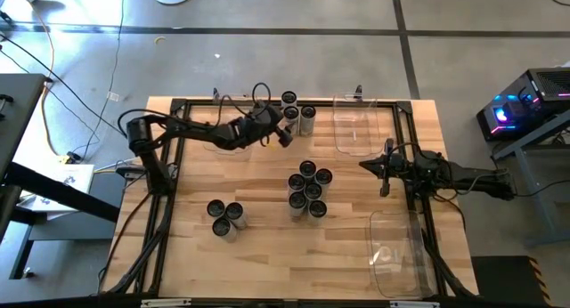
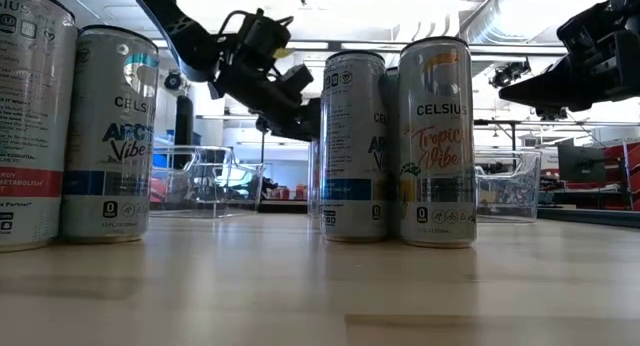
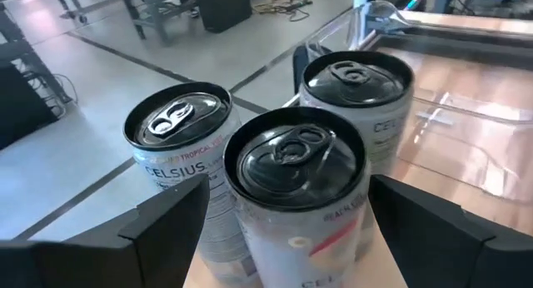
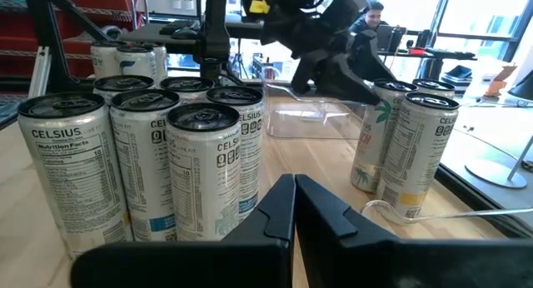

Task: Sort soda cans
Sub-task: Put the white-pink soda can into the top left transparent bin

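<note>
Three soda cans (image 3: 296, 180) stand upright in a tight group (image 1: 298, 112) at the table's far edge. My left gripper (image 3: 287, 196) is open. Its fingers (image 3: 166, 221) stand on either side of the nearest can's upper body, level with it, and a gap shows on both sides. Several more cans (image 1: 309, 190) stand in the middle of the table, and a small group (image 1: 224, 214) stands near the front left. My right gripper (image 4: 293, 206) is shut and holds nothing. It waits at the right side (image 1: 372, 164), pointing toward the middle cans.
A clear plastic bin (image 1: 354, 130) sits at the far edge, right of the far cans. Another bin (image 1: 396, 255) sits at the near right. A third clear bin (image 2: 200, 181) shows behind my left arm. Bare wood lies between the can groups.
</note>
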`<state>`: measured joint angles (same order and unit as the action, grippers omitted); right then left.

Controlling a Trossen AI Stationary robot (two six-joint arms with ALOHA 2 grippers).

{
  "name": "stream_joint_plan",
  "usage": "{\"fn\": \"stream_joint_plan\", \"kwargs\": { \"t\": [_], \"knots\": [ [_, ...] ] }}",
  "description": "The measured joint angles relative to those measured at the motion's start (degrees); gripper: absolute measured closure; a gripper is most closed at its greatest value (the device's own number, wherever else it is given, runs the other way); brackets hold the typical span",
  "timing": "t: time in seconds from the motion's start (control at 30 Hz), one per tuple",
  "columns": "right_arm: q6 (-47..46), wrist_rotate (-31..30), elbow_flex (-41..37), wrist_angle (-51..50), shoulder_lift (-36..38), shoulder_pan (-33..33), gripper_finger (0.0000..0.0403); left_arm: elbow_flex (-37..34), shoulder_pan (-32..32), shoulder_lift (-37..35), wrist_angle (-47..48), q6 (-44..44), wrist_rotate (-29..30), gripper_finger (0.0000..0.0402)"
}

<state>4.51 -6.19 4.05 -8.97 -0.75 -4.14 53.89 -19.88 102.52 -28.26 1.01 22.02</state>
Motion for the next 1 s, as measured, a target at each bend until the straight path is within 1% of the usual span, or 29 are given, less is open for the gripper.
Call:
{"fn": "stream_joint_plan", "kwargs": {
  "t": [0.1, 0.2, 0.43, 0.67, 1.0],
  "knots": [
    [0.0, 0.01, 0.0, 0.0, 0.01, 0.0, 0.0398, 0.0, 0.0, 0.86, -2.05, -0.51, 0.79, 0.0076],
    [0.0, -0.01, 0.0, 0.0, 0.0, 0.0, 0.0398, -0.02, -0.1, 1.03, -2.21, -0.44, 1.41, 0.0076],
    [0.0, -0.01, 0.02, 0.0, 0.0, 0.0, 0.0398, -0.02, -1.15, 1.12, -2.16, -0.91, 0.73, 0.0076],
    [0.0, 0.01, 0.02, 0.0, 0.0, 0.02, 0.0398, -0.02, -1.22, 3.41, -3.0, -2.24, 0.59, 0.0076],
    [0.0, -0.01, 0.0, 0.0, 0.0, 0.0, 0.0398, -0.04, -1.27, 4.13, -5.07, -1.54, 0.52, 0.0078]
  ]
}}
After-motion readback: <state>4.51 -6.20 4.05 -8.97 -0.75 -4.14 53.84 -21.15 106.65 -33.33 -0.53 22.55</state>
